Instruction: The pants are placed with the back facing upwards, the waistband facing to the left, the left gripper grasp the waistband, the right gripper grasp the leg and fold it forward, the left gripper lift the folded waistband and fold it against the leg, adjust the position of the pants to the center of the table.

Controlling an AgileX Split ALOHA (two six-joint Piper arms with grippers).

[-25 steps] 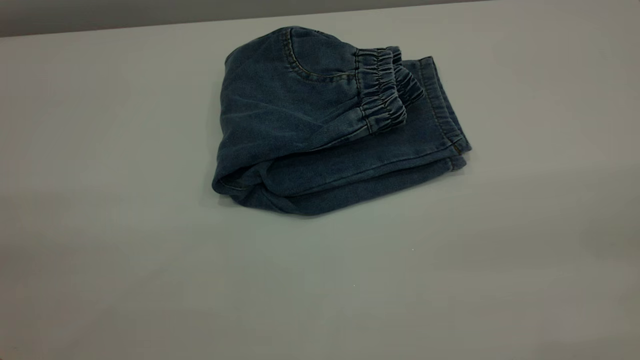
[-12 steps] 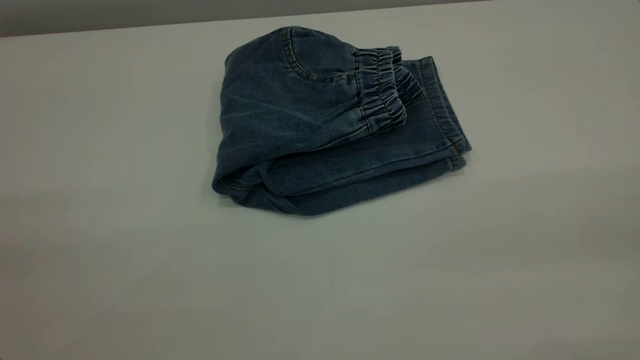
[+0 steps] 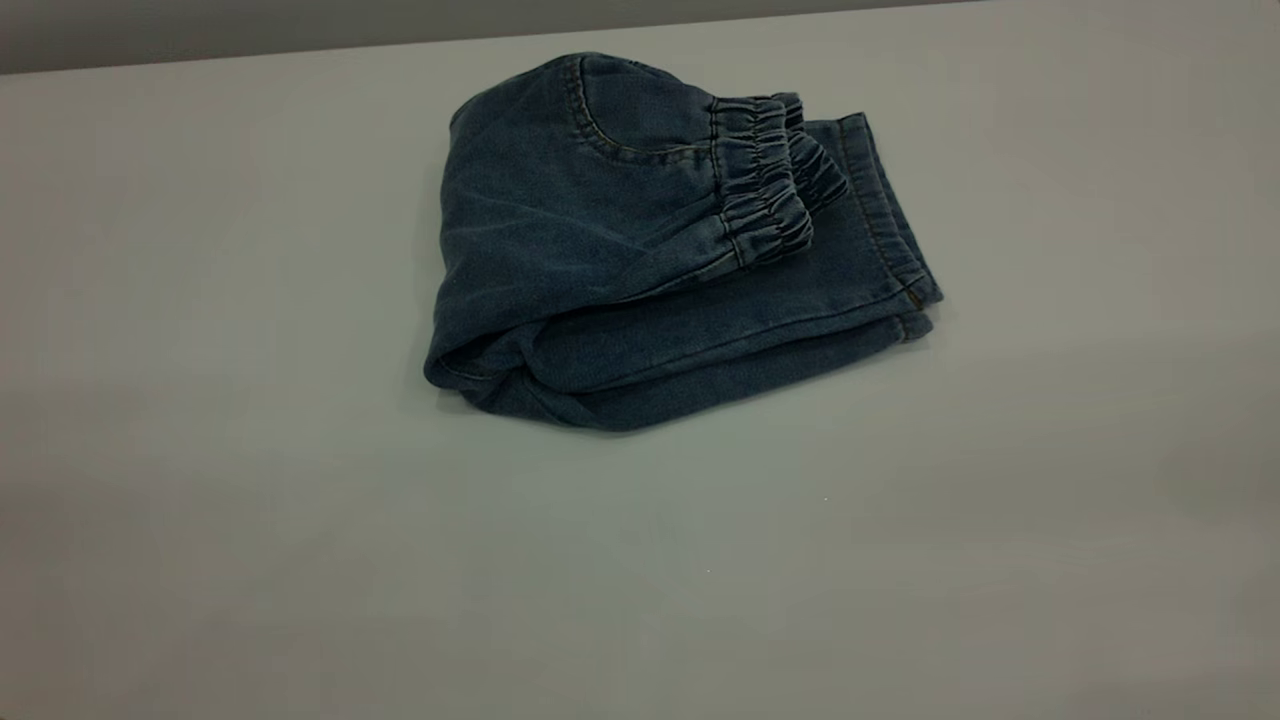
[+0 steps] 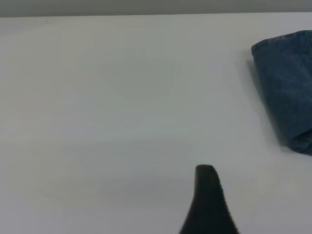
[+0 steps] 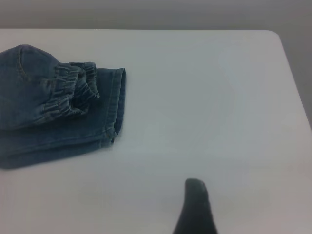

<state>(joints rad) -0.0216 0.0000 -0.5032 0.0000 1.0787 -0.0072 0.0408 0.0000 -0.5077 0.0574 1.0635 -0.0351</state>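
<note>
Compared with a second ago nothing has shifted: the pants [image 3: 660, 250] lie folded on the table [image 3: 200, 450], toward its far side near the middle, elastic waistband [image 3: 765, 175] doubled over on top and pointing right, the leg [image 3: 860, 260] with its stitched hem reaching out beneath it. Neither arm appears in the exterior view. Each wrist view shows only a single dark fingertip — the left gripper [image 4: 208, 204] well apart from the pants' folded edge, the right gripper [image 5: 196, 207] well apart from the hem — so whether either is spread or closed cannot be told.
</note>
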